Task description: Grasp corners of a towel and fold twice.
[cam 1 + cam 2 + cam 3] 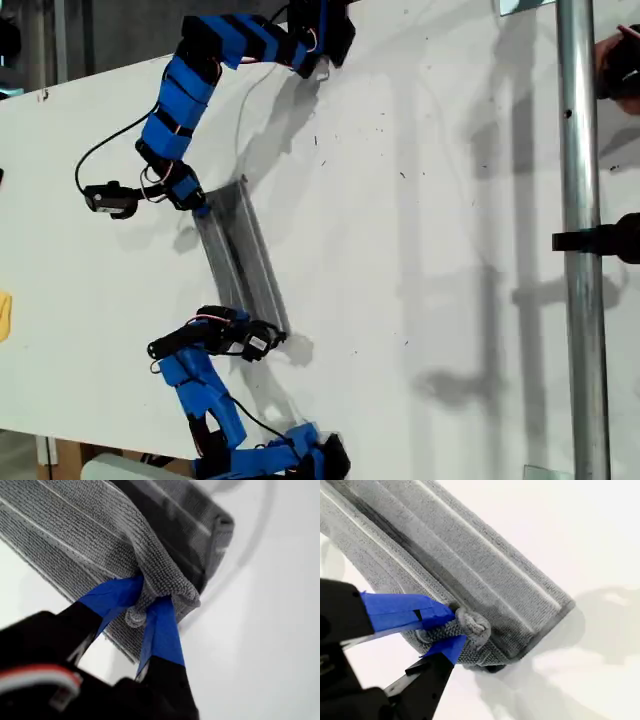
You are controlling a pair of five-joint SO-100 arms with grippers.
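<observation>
A: As the towel (240, 258) lies folded into a narrow strip on the white worktop (430, 250), between the two blue arms, what grips it?
B: My first gripper (147, 607) has its jaws clenched on a bunched corner (170, 587). My second gripper (451, 630) likewise pinches a rolled corner (470, 625).
A: Which arm is which in the exterior view?
B: That cannot be told; each holds one end of the strip.

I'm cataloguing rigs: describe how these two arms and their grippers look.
Both arms are built of blue segments joined by black motor blocks, with thin black cables looping alongside. My first gripper and my second gripper have black fingers wrapped in blue tape at the tips.
</observation>
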